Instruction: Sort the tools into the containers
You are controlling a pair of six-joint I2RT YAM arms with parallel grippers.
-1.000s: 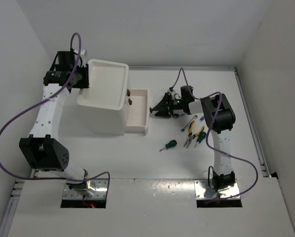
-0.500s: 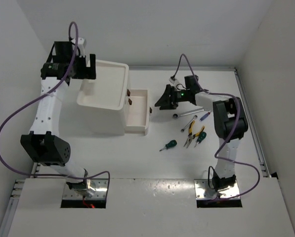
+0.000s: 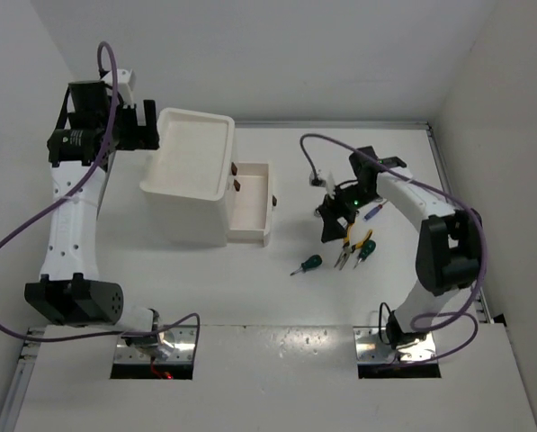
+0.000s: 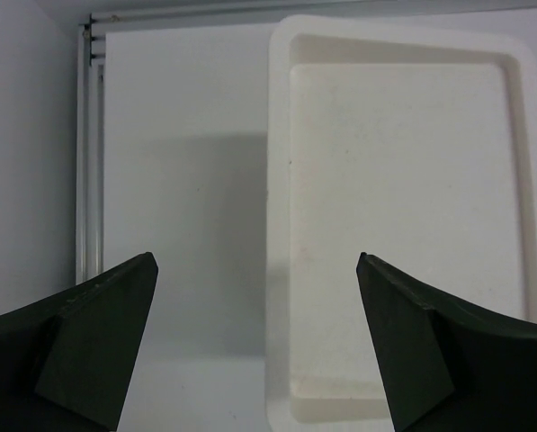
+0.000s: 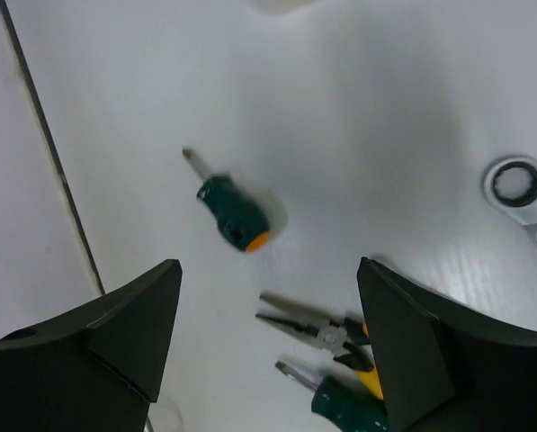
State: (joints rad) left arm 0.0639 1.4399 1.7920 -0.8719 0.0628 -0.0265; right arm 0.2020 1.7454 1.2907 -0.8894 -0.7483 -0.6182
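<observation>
**Count.** One white box unit [image 3: 192, 216] with one top tray [image 3: 196, 153]. One drawer [image 3: 250, 205] is pulled out on the unit's right side, and three red-brown handles [image 3: 235, 170] show there. To the right of the unit on the table [image 3: 250, 297] lie two green-handled screwdrivers, [image 3: 308, 264] and [image 3: 365, 250], one pair of yellow-handled pliers [image 3: 349, 252] and one blue-handled screwdriver [image 3: 373, 212].

**Clearance.** A strip of bare table separates the open drawer from the tools. The first green screwdriver lies apart, nearest the unit. The pliers and the second green screwdriver lie close together farther right.

**End effectors.** The left gripper [image 4: 256, 265] hangs over the unit's left edge. Its jaws are spread wide with nothing between them, and the tray rim [image 4: 280, 225] runs below. The right gripper [image 5: 268, 270] hovers over the tool group, well right of the unit. Its jaws are apart and hold nothing.

**View differences.** Only the right wrist view shows the whole ring end of one wrench [image 5: 518, 184]; in the overhead view the arm covers part of it. The blue-handled screwdriver appears only in the overhead view.
</observation>
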